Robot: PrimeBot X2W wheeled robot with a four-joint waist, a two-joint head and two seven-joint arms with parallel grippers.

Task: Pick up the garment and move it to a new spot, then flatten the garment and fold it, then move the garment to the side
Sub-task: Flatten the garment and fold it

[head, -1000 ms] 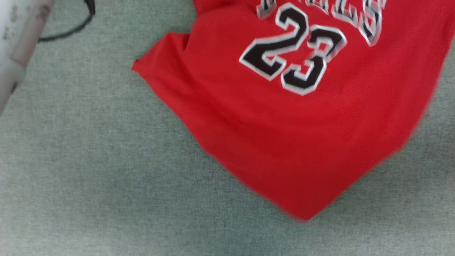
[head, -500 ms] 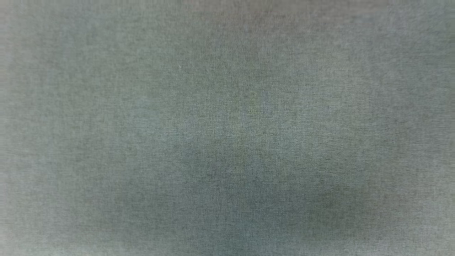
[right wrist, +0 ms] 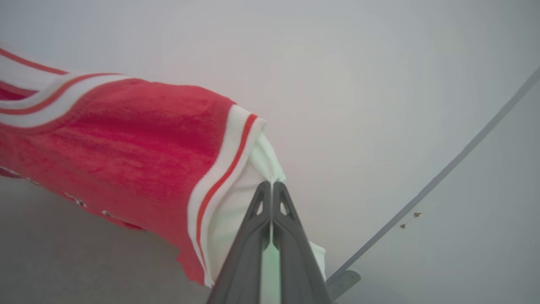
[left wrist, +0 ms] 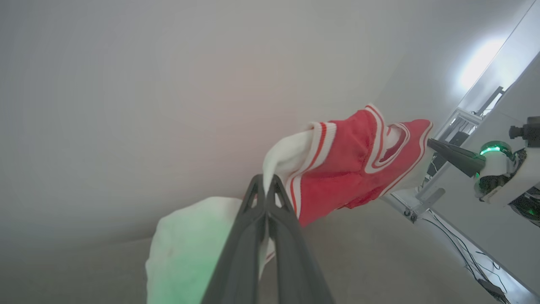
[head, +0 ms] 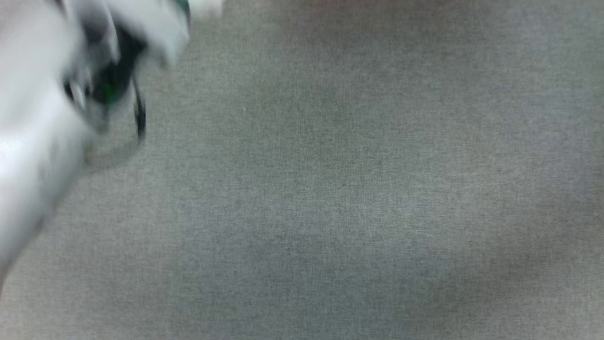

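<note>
The garment (left wrist: 337, 177) hangs off the grey cloth surface (left wrist: 379, 261), stretched between the two pincers. In the left wrist view the left pincer (left wrist: 267, 179) has its dark fingers pressed together on a fold of white sleeve (left wrist: 287, 156), right at the tips. From there the red body with its white-striped trim runs away to the right, and its far end meets the tips of the right pincer (left wrist: 431, 143). More white sleeve cloth sags just beside and below the left fingers, tinted green.

In the right wrist view the right pincer (right wrist: 271, 185) is likewise clamped shut on white sleeve cloth at its tips. The garment (right wrist: 126, 143) spreads leftward from there, a red-and-white striped band just beside the fingers and the red body beyond it.

A pale wall (left wrist: 168, 84) stands behind the garment. The head view shows the grey surface (head: 330, 189), and at its upper left a blurred pale arm (head: 28, 165) with a black cable (head: 140, 118) beside it.
</note>
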